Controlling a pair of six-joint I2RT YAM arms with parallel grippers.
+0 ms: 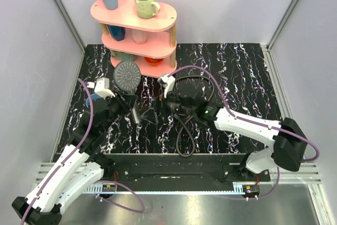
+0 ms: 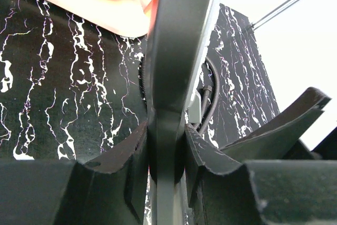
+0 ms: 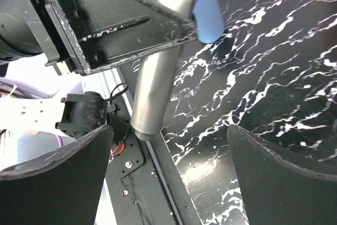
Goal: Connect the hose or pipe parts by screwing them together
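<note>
Both arms are built of smooth white shells joined by bulky black joints, the left arm (image 1: 71, 175) and the right arm (image 1: 247, 123) alike. A purple cable (image 1: 195, 67) loops along each, and a small white camera housing (image 1: 102, 87) sits at each wrist. The left gripper (image 2: 166, 151) and the right gripper (image 3: 168, 156) are matt black. Their broad, curved fingers (image 3: 58, 177) are scuffed pale at the edges and flecked with fine white scratches.

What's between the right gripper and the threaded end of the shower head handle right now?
Nothing visible. In the right wrist view, the shower head handle's threaded end shows unobstructed ahead of the open right gripper, with the marbled tabletop behind it.
</note>
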